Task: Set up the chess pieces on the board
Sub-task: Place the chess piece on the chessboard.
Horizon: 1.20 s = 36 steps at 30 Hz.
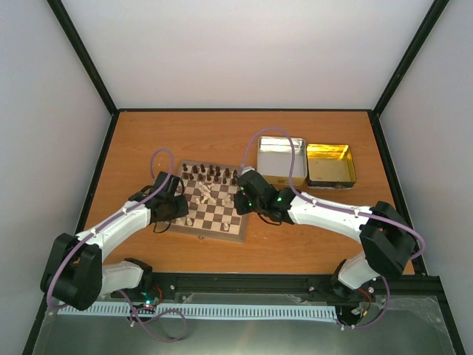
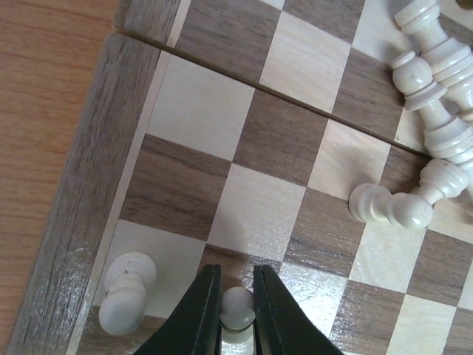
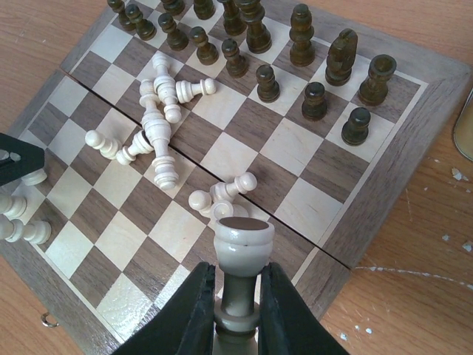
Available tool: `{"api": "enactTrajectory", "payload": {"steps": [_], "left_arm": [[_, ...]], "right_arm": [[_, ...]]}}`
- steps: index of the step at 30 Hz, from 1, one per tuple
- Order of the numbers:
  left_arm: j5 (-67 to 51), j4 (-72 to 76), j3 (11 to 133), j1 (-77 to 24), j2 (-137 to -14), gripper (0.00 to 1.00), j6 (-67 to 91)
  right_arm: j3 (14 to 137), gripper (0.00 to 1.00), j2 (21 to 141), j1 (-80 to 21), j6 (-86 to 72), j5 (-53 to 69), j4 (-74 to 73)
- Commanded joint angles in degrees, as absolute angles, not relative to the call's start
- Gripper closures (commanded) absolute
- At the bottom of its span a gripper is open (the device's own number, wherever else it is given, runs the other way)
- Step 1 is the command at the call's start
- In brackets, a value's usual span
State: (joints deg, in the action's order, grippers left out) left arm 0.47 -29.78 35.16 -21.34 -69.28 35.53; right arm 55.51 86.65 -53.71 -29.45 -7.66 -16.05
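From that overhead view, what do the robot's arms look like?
Both the left arm and right arm have white tubular links with chunky black joints. A thin purple cable loops along each. The fingers are dark, smooth and tapered.

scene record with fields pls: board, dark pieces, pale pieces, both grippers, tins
board: flat on the table
dark pieces: upright in two rows along one side
pale pieces: mostly lying in a heap mid-board
left gripper: shut on a pale pawn near the board's corner
right gripper: shut on a flat-topped pale piece, over the board's edge
tins: silver tin and gold tin, open, off the board
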Motion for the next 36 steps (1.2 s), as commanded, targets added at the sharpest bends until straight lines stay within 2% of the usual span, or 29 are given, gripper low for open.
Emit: {"api": "enactTrajectory", "payload": {"steps": [1, 16, 36], "left_arm": [[1.8, -26.5, 35.1, -22.1, -69.5, 0.94, 36.1], [1.9, -25.9, 34.8, -22.1, -70.1, 0.87, 35.3], [1.7, -26.8, 35.5, -22.1, -69.6, 0.84, 35.4]], "right_arm": [[56.6, 0.85, 87.0, -53.2, -29.9, -7.4, -15.0], [56.5, 0.85, 87.0, -53.1, -30.3, -6.9, -14.9], [56.4, 0.85, 86.8, -53.1, -30.4, -6.7, -14.9]]}}
